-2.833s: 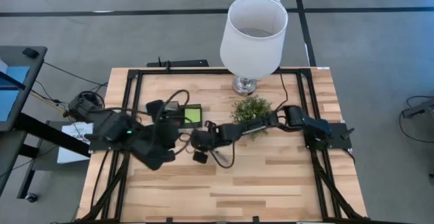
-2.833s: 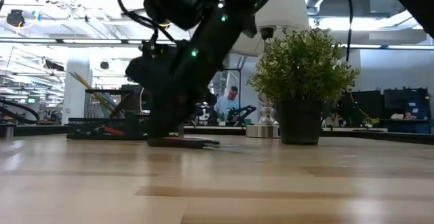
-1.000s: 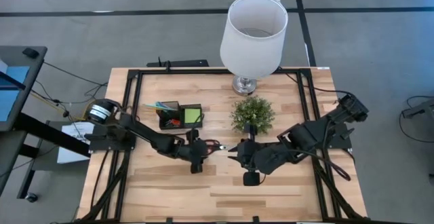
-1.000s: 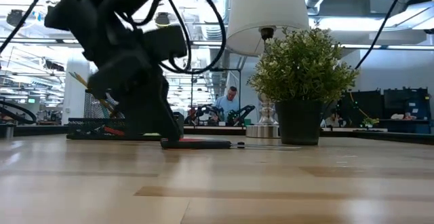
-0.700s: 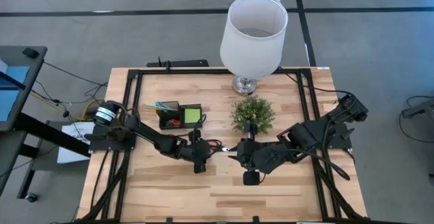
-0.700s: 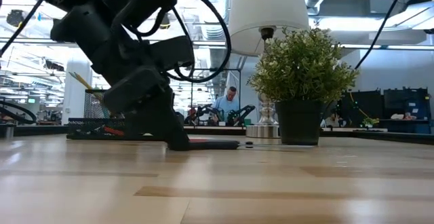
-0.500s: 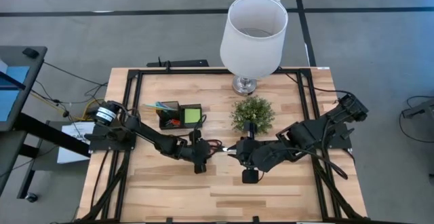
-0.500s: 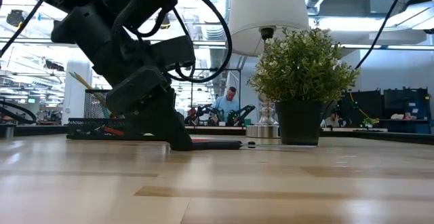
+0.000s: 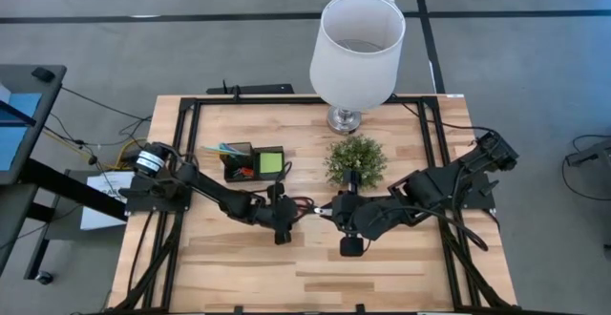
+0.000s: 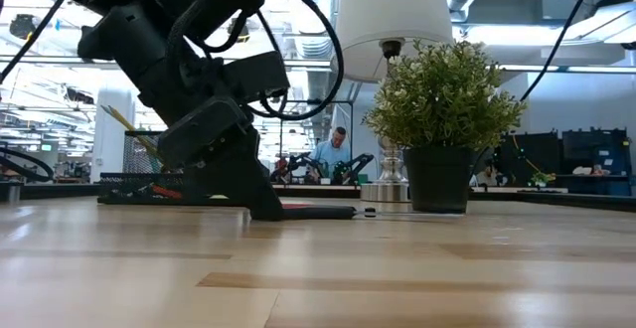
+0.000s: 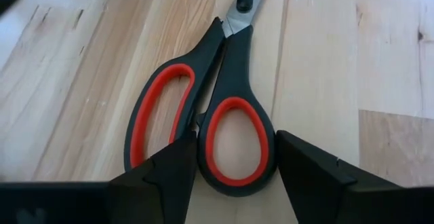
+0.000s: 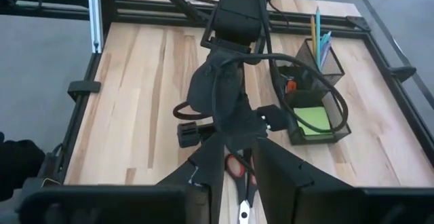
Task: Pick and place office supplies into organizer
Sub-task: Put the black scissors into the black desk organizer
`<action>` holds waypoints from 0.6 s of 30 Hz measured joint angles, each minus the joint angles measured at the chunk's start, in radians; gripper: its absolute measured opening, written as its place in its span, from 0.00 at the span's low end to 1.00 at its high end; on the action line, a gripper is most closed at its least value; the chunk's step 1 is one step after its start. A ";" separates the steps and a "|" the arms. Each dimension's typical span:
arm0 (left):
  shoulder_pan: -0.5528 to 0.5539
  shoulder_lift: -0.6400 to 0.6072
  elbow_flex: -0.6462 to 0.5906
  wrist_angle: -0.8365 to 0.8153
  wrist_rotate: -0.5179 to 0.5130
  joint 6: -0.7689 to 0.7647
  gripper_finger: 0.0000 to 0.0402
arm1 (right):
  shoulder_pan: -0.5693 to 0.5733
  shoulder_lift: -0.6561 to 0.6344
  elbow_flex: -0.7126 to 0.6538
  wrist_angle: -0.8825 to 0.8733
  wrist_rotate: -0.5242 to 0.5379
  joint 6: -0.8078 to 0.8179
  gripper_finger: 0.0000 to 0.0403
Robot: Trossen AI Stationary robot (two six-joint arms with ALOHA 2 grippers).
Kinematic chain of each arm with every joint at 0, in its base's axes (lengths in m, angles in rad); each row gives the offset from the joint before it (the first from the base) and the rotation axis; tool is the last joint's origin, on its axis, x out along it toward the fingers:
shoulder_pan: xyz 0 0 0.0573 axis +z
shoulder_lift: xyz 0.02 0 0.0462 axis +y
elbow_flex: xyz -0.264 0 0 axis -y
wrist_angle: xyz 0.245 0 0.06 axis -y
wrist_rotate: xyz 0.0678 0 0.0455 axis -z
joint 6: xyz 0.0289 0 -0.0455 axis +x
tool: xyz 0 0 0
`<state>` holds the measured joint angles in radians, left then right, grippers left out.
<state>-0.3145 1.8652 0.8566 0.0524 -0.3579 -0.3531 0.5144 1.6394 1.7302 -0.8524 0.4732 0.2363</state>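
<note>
Scissors [image 11: 203,115] flat, blades toward right gripper [image 9: 327,211], left gripper [image 11: 234,163] fingers straddling one handle loop.

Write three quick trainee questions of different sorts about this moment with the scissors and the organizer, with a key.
1. True or false: the left gripper's fingers straddle one handle loop of the scissors.
2. Which item lies in the organizer's low tray? A) lime-green sticky-note pad B) potted plant C) lamp
3. Fill in: the scissors lie flat on the ____.

Key: 1 true; 2 A; 3 table.
</note>
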 joint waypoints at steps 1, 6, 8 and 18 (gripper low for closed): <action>0.000 0.000 0.009 -0.004 -0.004 0.006 0.48 | 0.000 0.000 0.000 0.000 0.000 0.000 0.18; -0.001 0.006 0.070 -0.066 -0.005 0.056 0.52 | 0.001 0.000 0.000 0.000 0.000 0.000 0.18; -0.002 0.006 0.095 -0.120 -0.005 0.056 0.53 | 0.002 0.000 0.000 0.000 0.000 0.000 0.18; -0.028 0.005 0.136 -0.235 -0.011 -0.014 0.53 | 0.003 0.000 0.000 -0.008 -0.004 0.001 0.18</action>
<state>-0.3423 1.8706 0.9924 -0.1822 -0.3694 -0.3673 0.5171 1.6398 1.7302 -0.8602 0.4695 0.2369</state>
